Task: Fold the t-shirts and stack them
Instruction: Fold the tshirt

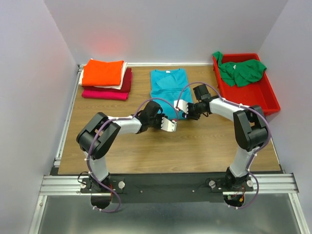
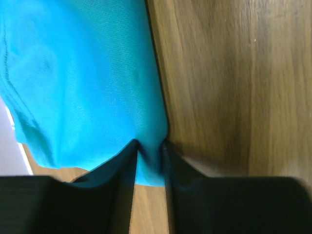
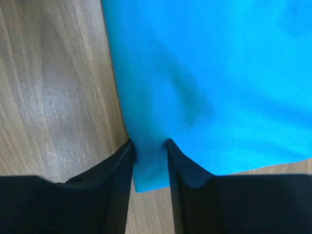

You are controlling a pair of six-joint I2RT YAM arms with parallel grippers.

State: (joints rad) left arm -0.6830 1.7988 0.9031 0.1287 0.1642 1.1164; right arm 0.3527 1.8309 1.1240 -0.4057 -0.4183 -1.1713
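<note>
A teal t-shirt (image 1: 165,85) lies flat at the middle of the table, neck toward the back wall. My left gripper (image 1: 168,123) is at its near hem, and in the left wrist view its fingers (image 2: 148,146) are shut on a corner of the teal cloth (image 2: 87,73). My right gripper (image 1: 185,111) is beside it at the same hem, and in the right wrist view it (image 3: 148,144) is closing on the other corner of the teal cloth (image 3: 219,73). A folded stack stands at the back left: an orange tee (image 1: 102,72) on top, dark red (image 1: 127,80) and magenta (image 1: 105,94) below.
A red bin (image 1: 265,97) stands at the back right with a crumpled green t-shirt (image 1: 241,70) in it, hanging over its rim. Bare wood table (image 1: 161,151) lies between the arms and the near edge. Walls close in left, right and back.
</note>
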